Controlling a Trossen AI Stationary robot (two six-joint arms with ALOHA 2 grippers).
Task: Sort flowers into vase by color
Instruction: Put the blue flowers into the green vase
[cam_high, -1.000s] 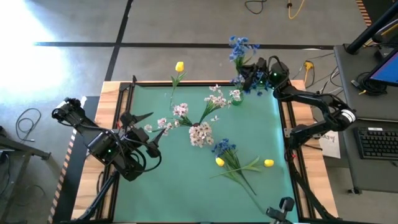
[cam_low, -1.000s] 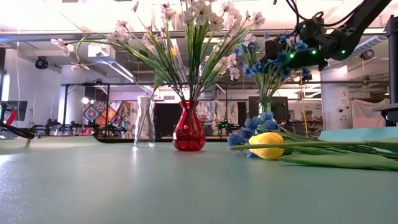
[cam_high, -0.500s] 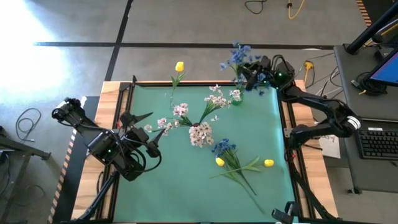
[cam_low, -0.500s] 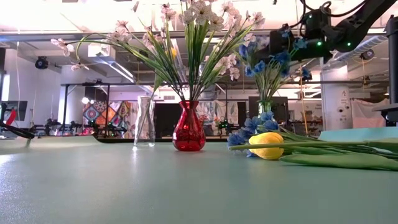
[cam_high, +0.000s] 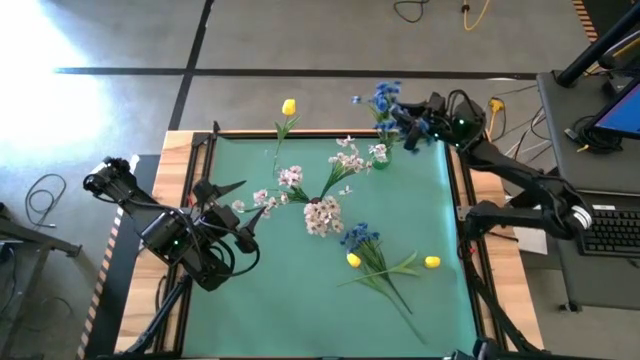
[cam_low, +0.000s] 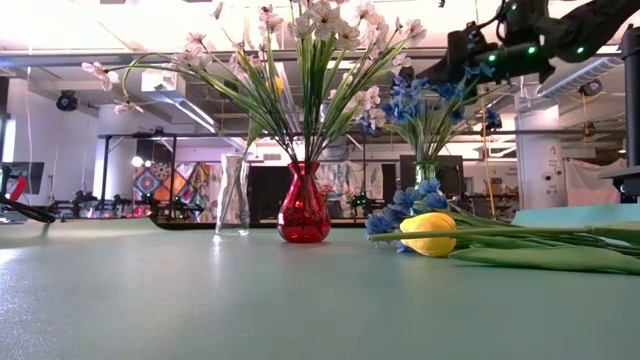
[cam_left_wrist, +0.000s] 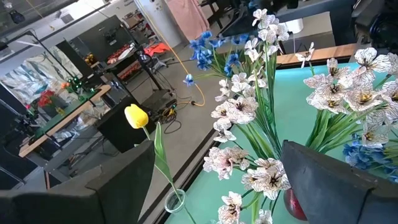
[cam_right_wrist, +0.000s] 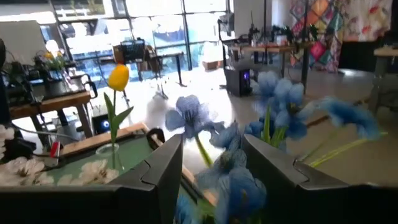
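A bunch of blue flowers (cam_high: 383, 98) stands in a small vase (cam_low: 427, 172) at the table's far right corner. My right gripper (cam_high: 406, 118) hovers open beside their heads, high above the table (cam_low: 462, 45). Pinkish-white blossoms (cam_high: 322, 213) stand in a red vase (cam_low: 303, 208). One yellow tulip (cam_high: 288, 106) stands in a clear vase (cam_low: 232, 195). A blue spray (cam_high: 360, 238) and two yellow tulips (cam_high: 353, 260) lie on the green mat. My left gripper (cam_high: 245, 225) waits open at the near left. My right gripper has blue blossoms (cam_right_wrist: 236, 186) showing in the gap between its open fingers (cam_right_wrist: 163, 168). I cannot tell whether either finger touches them.
The second loose tulip (cam_high: 432, 262) lies near the right edge. Wooden borders (cam_high: 180, 140) frame the mat. Bare mat lies at the near side and left of the red vase.
My right gripper has opened, let go of the blue flowers and drawn back upward toward the table's far right corner. The blue flowers stay standing in their vase, their heads swinging a little toward the left.
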